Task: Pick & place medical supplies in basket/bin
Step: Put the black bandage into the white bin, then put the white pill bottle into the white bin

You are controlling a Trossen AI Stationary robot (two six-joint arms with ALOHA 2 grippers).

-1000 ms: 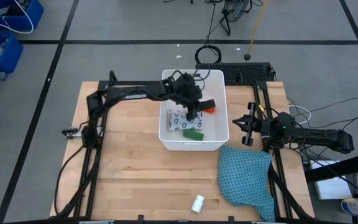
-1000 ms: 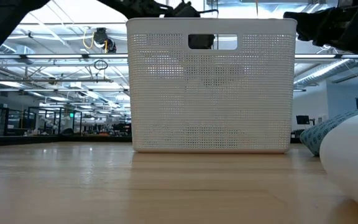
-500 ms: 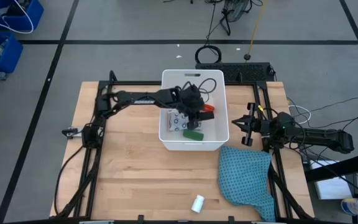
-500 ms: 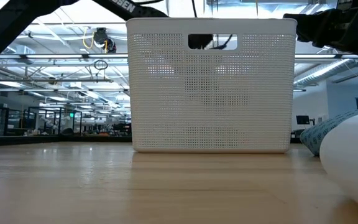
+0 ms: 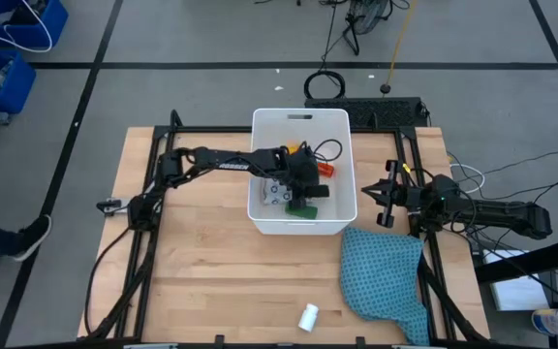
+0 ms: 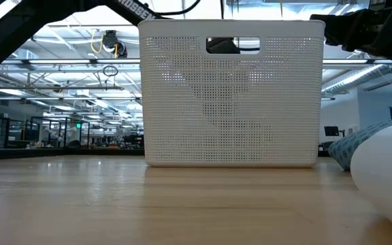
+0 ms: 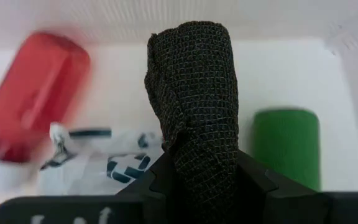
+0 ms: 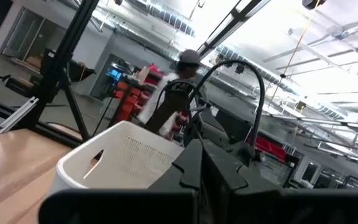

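The white tub [image 5: 256,165] stands mid-table, and its perforated wall [image 6: 230,129] fills the low view. My left gripper [image 5: 303,192] reaches down inside it, shut on the black oblong piece [image 7: 194,93]. On the tub's floor lie the green oblong [image 7: 286,146] [image 5: 301,207], the white dark-dotted packet [image 7: 92,168] [image 5: 276,194] and the small red bottle [image 7: 36,87]. An orange-red item [image 5: 325,171] shows beside the gripper. The small white bottle [image 5: 308,316] lies on the table near its near edge. My right gripper [image 5: 387,194] waits shut by the table's right edge. My left gripper pinches the black oblong piece between its two fingers at its near end [image 7: 194,177]. The piece sticks out forward along the fingers. The fingers come slanting down from above into the tub. Whether the piece's free end [image 7: 191,37] touches the tub's floor, I cannot tell.
A teal blue cloth [image 5: 386,276] lies bunched at the table's near right corner, right of the white bottle. Black frame rails [image 5: 153,194] run along the table's left and right sides. A person walks in the room beyond the table [image 8: 176,99].
My left gripper has moved down deeper into the tub and a little toward its near wall, still shut on the black piece. The arm's shadow behind the perforated wall has sunk lower in the low view.
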